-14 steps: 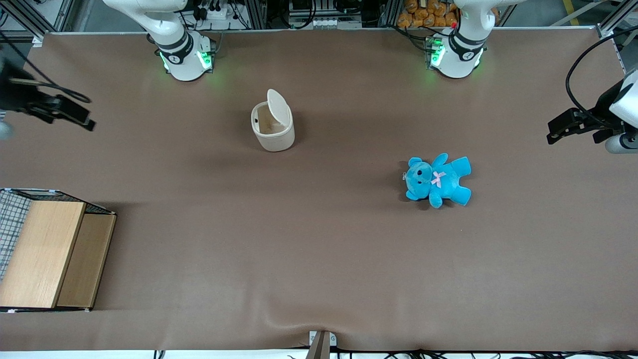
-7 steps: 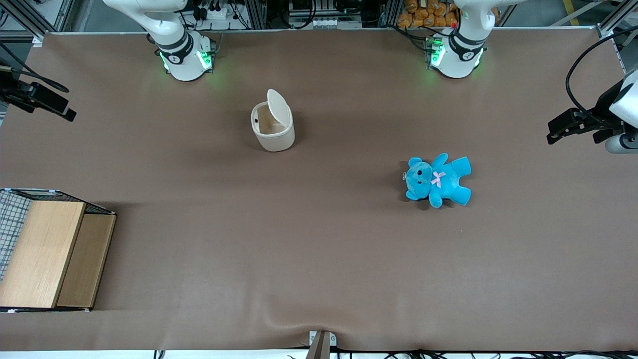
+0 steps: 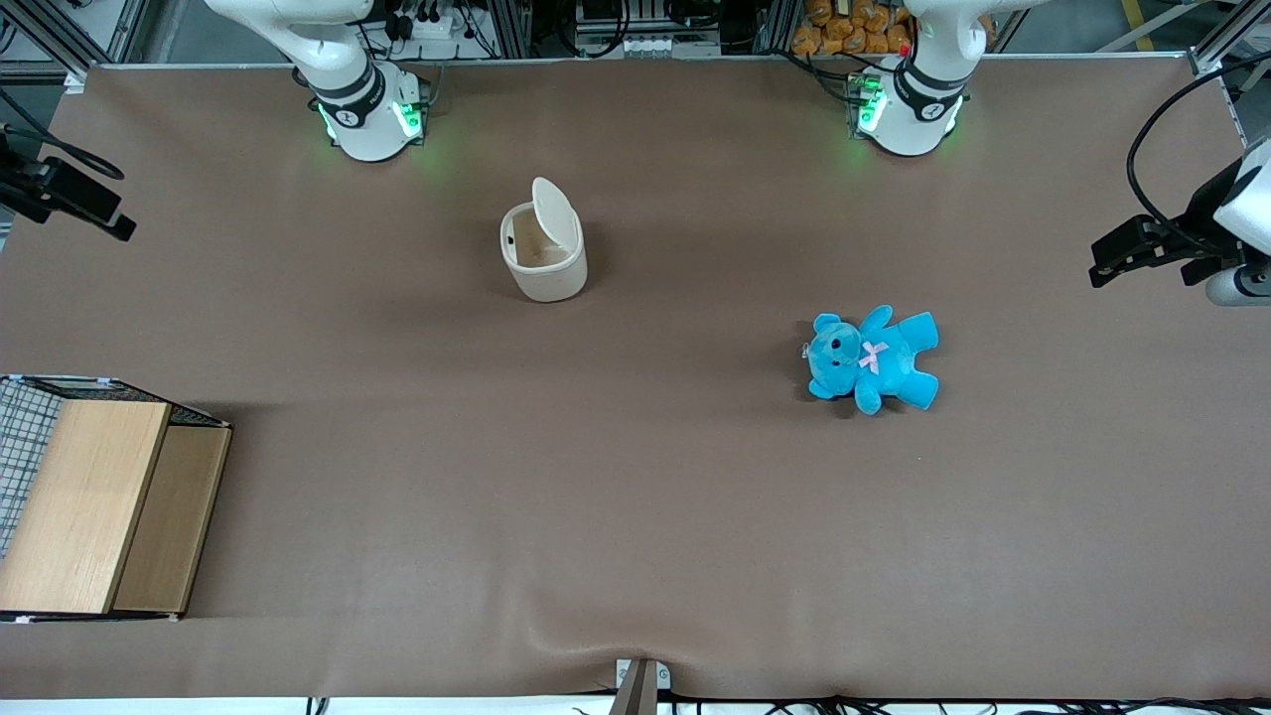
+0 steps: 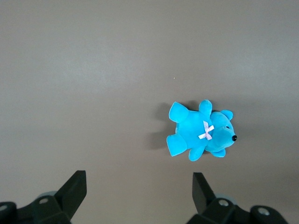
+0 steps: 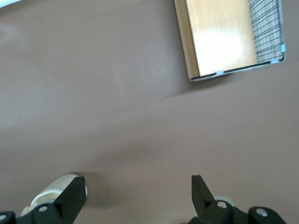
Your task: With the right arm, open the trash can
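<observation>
The off-white trash can [image 3: 542, 252] stands on the brown table, with its flip lid [image 3: 554, 211] raised upright and its inside showing. My right arm's gripper [image 3: 74, 199] hangs high at the working arm's end of the table, well apart from the can. In the right wrist view the gripper [image 5: 138, 193] is open and empty, with bare table between its fingers [image 5: 72, 196]. A bit of the can [image 5: 53, 186] shows beside one finger.
A wooden box [image 3: 99, 501] with a wire mesh side sits near the front camera at the working arm's end, and also shows in the right wrist view [image 5: 224, 35]. A blue teddy [image 3: 872, 359] lies toward the parked arm's end, and shows in the left wrist view [image 4: 201, 130].
My gripper has drawn back sideways toward the working arm's edge of the table and a little away from the front camera. The can and its raised lid have not moved.
</observation>
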